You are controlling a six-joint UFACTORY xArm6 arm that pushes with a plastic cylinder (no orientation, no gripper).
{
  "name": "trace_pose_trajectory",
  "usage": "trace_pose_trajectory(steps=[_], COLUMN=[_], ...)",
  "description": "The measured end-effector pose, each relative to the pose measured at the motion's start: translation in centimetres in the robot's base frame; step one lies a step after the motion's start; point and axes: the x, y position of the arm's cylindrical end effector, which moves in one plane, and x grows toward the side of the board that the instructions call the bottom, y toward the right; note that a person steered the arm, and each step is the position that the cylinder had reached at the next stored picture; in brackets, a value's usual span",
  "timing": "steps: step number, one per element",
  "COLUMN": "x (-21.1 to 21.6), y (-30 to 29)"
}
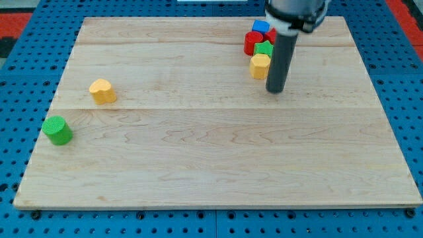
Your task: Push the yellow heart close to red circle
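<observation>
The yellow heart (102,90) lies on the wooden board (218,158) at the view's left, far from the other blocks. The red circle (252,43) sits in a tight cluster at the view's top right, partly hidden by other blocks. My tip (275,90) rests on the board just right of and below that cluster, next to a yellow block (260,65). The tip is far to the right of the yellow heart.
A green cylinder (58,129) stands near the board's left edge, below the heart. In the cluster are a blue block (262,27), a green block (264,49) and a second red block (271,34) behind the rod.
</observation>
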Motion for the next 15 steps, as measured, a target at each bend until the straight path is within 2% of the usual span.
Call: trace_pose_trajectory(steps=[1, 2, 3, 4, 5, 6, 7, 8, 10, 13, 15], x=[7.0, 8.9, 8.9, 8.9, 9.9, 7.4, 3.3, -0.3, -4.6, -7.0, -7.9], y=[-3.5, -11.5, -19.0, -20.5, -26.3, -30.7, -32.5, -32.4, -22.3, -11.9, -10.3])
